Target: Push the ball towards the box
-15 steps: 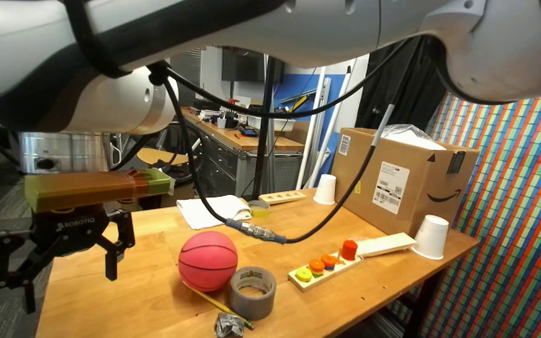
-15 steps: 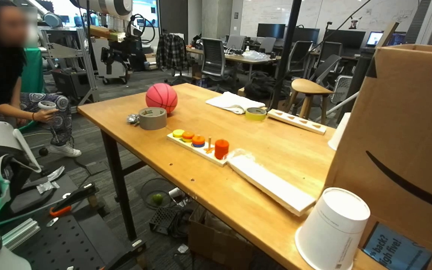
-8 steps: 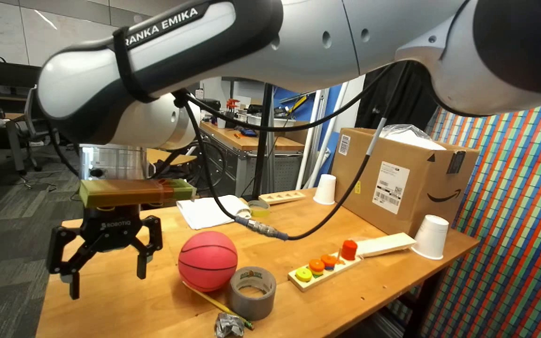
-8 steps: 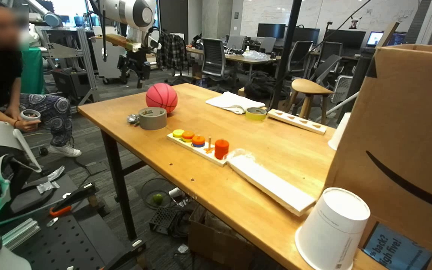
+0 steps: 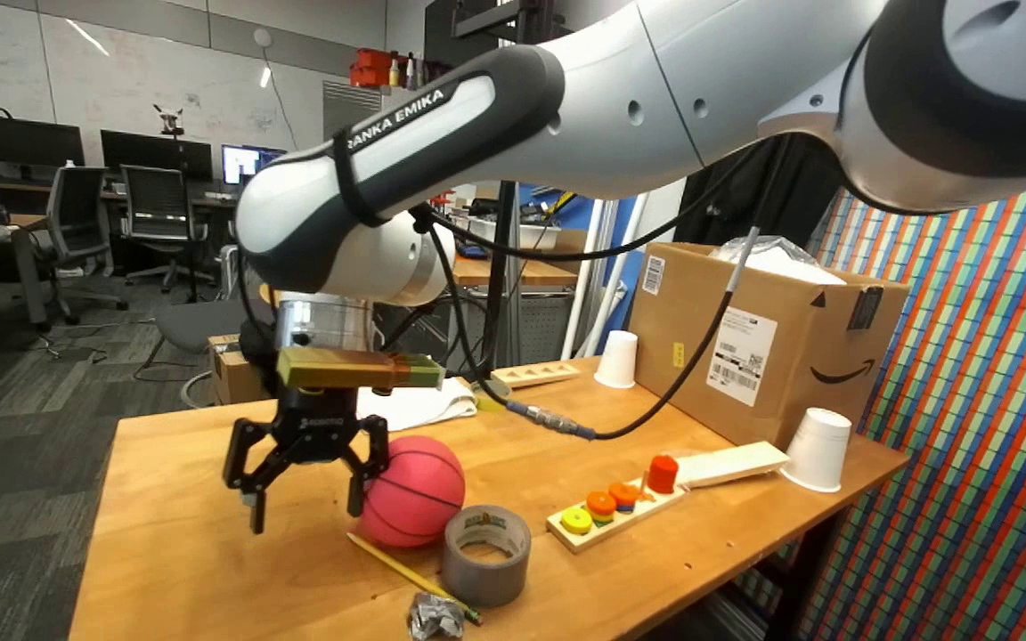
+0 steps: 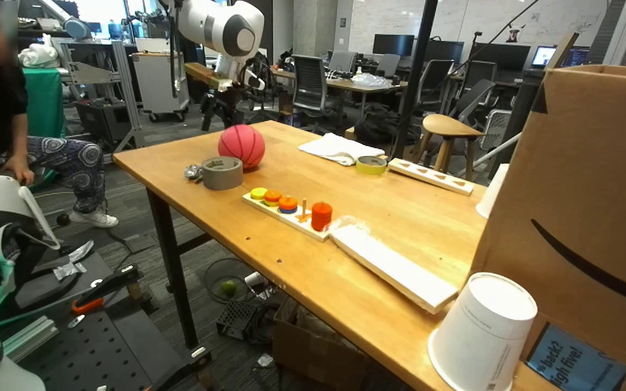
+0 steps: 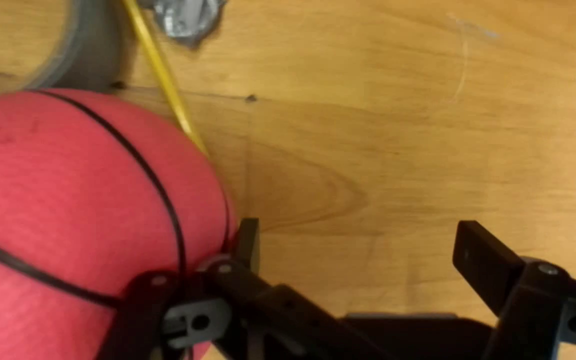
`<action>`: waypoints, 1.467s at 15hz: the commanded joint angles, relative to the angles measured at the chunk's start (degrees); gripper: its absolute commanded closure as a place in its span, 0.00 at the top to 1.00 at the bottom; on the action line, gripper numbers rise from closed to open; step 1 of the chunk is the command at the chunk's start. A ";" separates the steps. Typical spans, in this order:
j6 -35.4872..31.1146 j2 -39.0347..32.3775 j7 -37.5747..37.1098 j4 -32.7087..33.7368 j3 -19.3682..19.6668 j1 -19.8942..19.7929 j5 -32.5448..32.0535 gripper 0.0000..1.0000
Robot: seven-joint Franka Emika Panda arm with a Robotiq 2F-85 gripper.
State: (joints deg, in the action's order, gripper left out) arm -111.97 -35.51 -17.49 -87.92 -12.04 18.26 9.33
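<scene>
A pink ball with black lines [image 5: 419,499] rests on the wooden table; it also shows in an exterior view [image 6: 241,145] and fills the left of the wrist view [image 7: 68,200]. My gripper [image 5: 307,507] is low over the table on the ball's side away from the box. It is open with nothing between its fingers in the wrist view [image 7: 361,237]. One finger [image 7: 248,240] lies against the ball's side, outside the jaws. The brown cardboard box [image 5: 789,374] stands at the table's far end and shows large in an exterior view [image 6: 590,174].
A grey tape roll [image 5: 488,583] sits beside the ball, with a yellow pencil [image 5: 397,568] and crumpled foil [image 5: 435,616]. A wooden peg toy [image 5: 606,521], white plank [image 5: 731,465], white cups [image 5: 818,450] and a white towel [image 5: 419,408] lie between or near ball and box.
The gripper has moved over the table toward the ball and reached its side, staying open. The ball has shifted slightly toward the box, and the grey tape roll slightly too.
</scene>
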 commanded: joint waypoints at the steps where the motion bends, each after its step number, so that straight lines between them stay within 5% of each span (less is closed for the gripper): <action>1: -0.80 9.62 -1.30 -8.66 5.72 -1.62 -5.68 1.00; 7: 0.44 26.13 -5.47 -19.08 11.07 -2.92 -23.94 1.00; 11: -1.19 39.26 -6.76 -30.27 8.42 -4.66 -31.01 1.00; 16: -5.58 50.40 -2.87 -41.80 1.69 -3.10 -17.49 1.00; 22: -17.94 49.52 3.24 -47.31 -4.28 0.98 -2.50 1.00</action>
State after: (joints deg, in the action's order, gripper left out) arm -123.83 14.47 -18.45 -132.89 -14.95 18.13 1.77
